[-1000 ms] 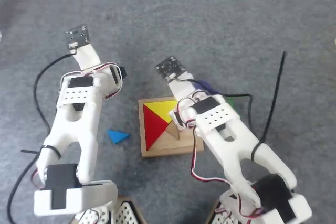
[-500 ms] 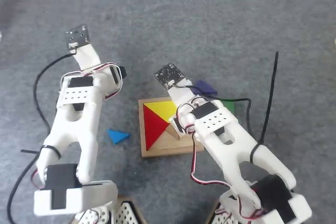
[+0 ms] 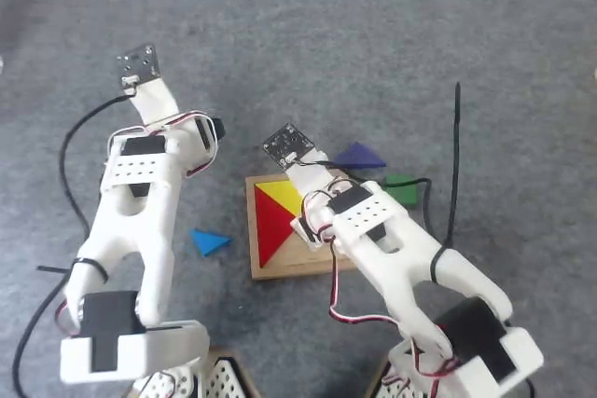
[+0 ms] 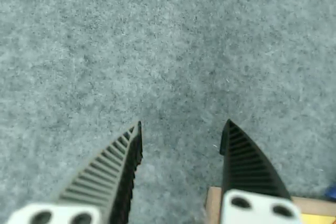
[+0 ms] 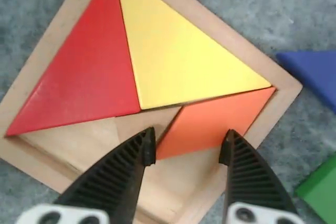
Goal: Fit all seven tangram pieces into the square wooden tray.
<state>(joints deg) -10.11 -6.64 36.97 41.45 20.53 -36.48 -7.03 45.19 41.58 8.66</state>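
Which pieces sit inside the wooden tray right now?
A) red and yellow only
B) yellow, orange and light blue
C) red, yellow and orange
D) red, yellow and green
C: the red triangle, yellow triangle and orange piece lie inside the tray, while the dark blue piece and green piece lie outside it.

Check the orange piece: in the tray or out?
In: the orange piece lies flat inside the tray, its edge against the yellow triangle.

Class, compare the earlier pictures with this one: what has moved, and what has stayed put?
The right arm moved lower over the tray, uncovering the purple piece and green piece. Its tool took nothing. The left arm, tray and blue triangle stayed put.
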